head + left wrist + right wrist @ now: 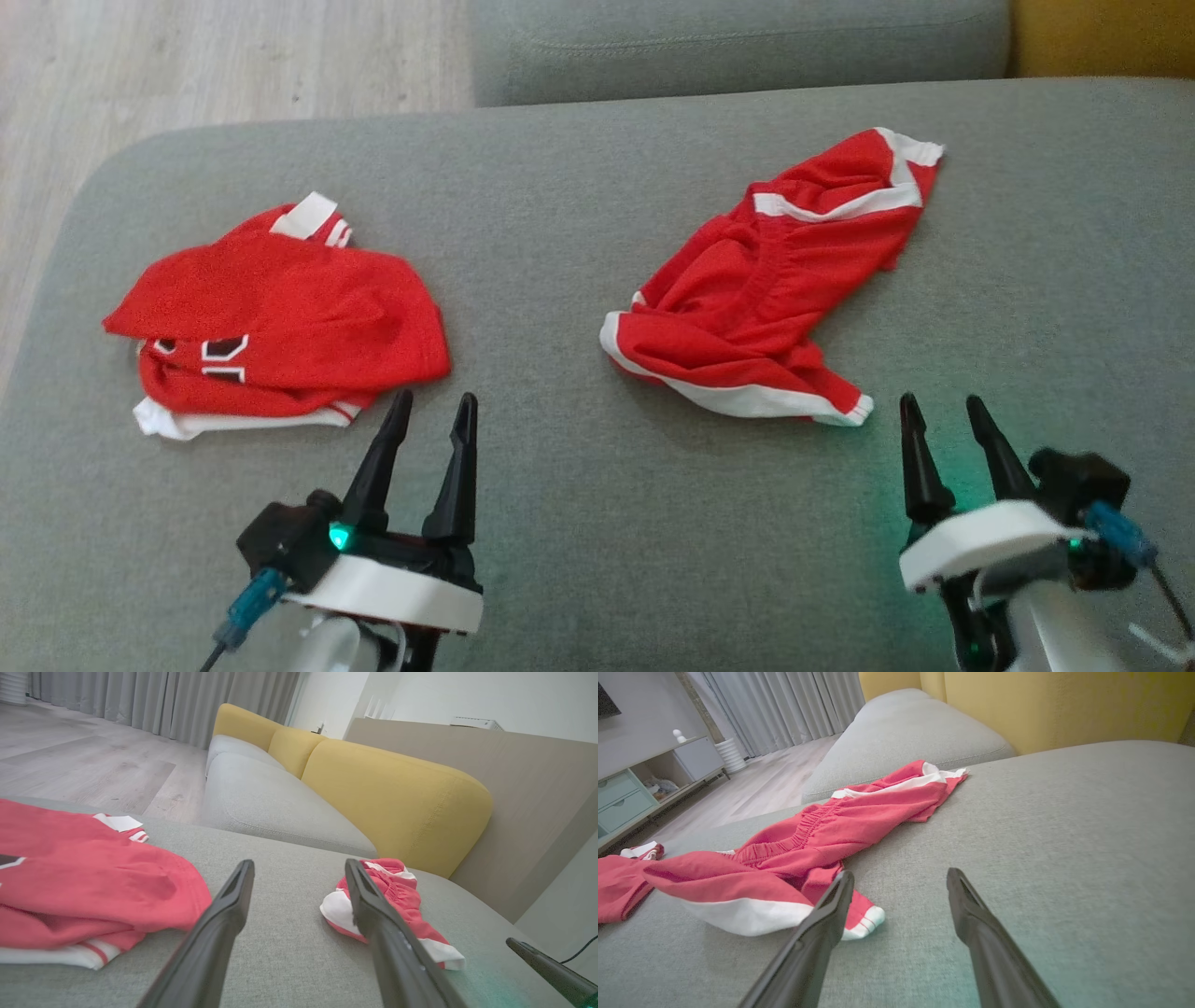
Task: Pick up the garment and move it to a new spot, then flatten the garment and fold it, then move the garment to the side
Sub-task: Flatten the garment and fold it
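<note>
Sofa holds one jersey, one pair of shorts.

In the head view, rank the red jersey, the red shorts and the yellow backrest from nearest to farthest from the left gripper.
From the left gripper:
1. red jersey: just ahead, on its left.
2. red shorts: crumpled mid-cushion, off to the right.
3. yellow backrest: far back, at the top right corner.
</note>
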{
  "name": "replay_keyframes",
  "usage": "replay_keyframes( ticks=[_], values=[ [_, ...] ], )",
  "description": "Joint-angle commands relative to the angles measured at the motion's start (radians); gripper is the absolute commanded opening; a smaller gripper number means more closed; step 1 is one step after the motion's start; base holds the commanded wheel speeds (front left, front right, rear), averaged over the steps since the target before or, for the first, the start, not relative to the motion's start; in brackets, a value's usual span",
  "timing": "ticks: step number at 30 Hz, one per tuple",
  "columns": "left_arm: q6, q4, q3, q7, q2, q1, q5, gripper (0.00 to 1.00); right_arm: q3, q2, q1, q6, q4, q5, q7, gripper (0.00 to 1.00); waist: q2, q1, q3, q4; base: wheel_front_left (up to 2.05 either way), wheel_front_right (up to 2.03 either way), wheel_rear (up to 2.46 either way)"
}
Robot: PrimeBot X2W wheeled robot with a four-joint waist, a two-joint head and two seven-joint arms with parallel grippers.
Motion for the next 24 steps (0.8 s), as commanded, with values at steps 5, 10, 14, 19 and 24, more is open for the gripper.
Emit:
replay_keyframes(
  ticks=[5,10,14,19,24],
  values=[
    [-0.006,-0.023,0.011,-0.010,0.014,-0.061,0.003,1.00,0.032,-0.005,-0.108,-0.001,0.065,0.079,0.060,1.00,0.0000,0.0000,0.026,0.039,0.00,0.00,0.00],
    [-0.006,-0.015,0.005,-0.010,0.017,-0.069,0.000,1.00,0.040,-0.005,-0.155,-0.001,0.195,0.092,0.111,1.00,0.0000,0.0000,0.034,0.074,0.00,0.00,0.00],
    [-0.006,-0.013,0.008,-0.010,0.020,-0.070,-0.001,1.00,0.073,-0.005,-0.169,-0.001,0.243,0.128,0.114,0.47,0.0000,0.0000,0.033,0.083,0.00,0.00,0.00],
    [-0.006,-0.010,0.022,-0.010,0.024,-0.058,0.000,1.00,0.012,-0.005,-0.190,-0.001,0.299,0.090,0.050,0.00,0.0000,0.0000,0.014,0.071,0.00,0.00,0.00],
    [-0.006,-0.012,0.030,-0.010,0.024,-0.046,0.007,1.00,-0.156,-0.005,-0.217,-0.001,0.308,-0.018,-0.001,0.00,0.0000,0.0000,-0.004,0.040,0.00,0.00,0.00]
  ],
)
